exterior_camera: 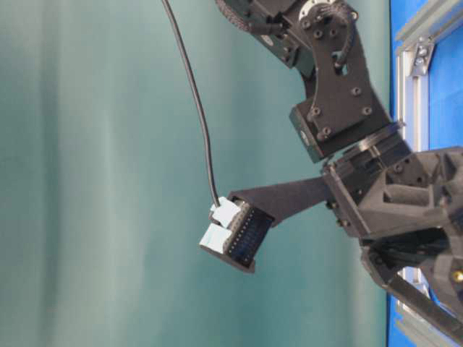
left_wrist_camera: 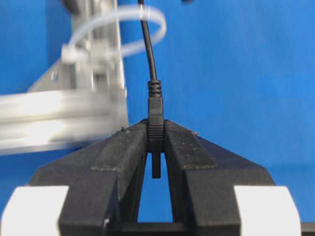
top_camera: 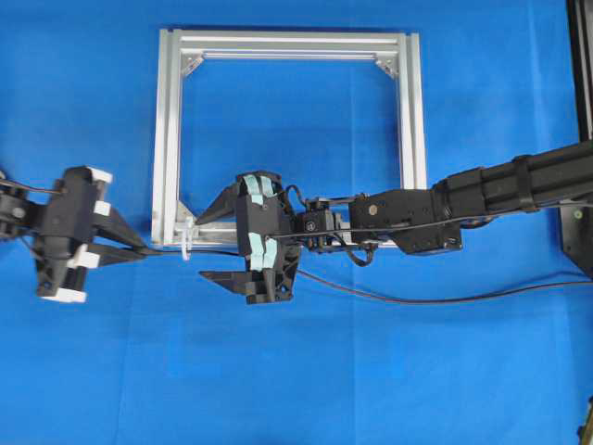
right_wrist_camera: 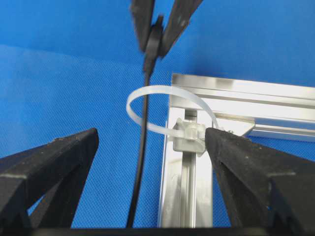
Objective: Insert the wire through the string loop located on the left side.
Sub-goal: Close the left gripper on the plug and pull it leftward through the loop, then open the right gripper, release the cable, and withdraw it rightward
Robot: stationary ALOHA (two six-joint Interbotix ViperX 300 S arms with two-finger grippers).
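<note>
My left gripper (top_camera: 144,250) (left_wrist_camera: 156,129) is shut on the dark plug (left_wrist_camera: 155,114) at the end of the wire (top_camera: 389,297). From the plug the thin black wire (left_wrist_camera: 147,49) runs through the whitish string loop (top_camera: 188,243) (left_wrist_camera: 123,29) (right_wrist_camera: 167,91), which is tied to the silver frame's near left corner. It then trails off to the right across the cloth. My right gripper (top_camera: 202,247) (right_wrist_camera: 152,133) stands wide open just right of the loop. The wire (right_wrist_camera: 140,167) lies between its fingers and touches neither. One finger rests close to the loop's clasp (right_wrist_camera: 189,137).
The square aluminium frame (top_camera: 292,42) lies flat on the blue cloth, and my right arm (top_camera: 482,195) reaches across its near rail. Black stands (top_camera: 579,56) sit at the right edge. In the table-level view a wrist camera with white tape (exterior_camera: 235,233) shows.
</note>
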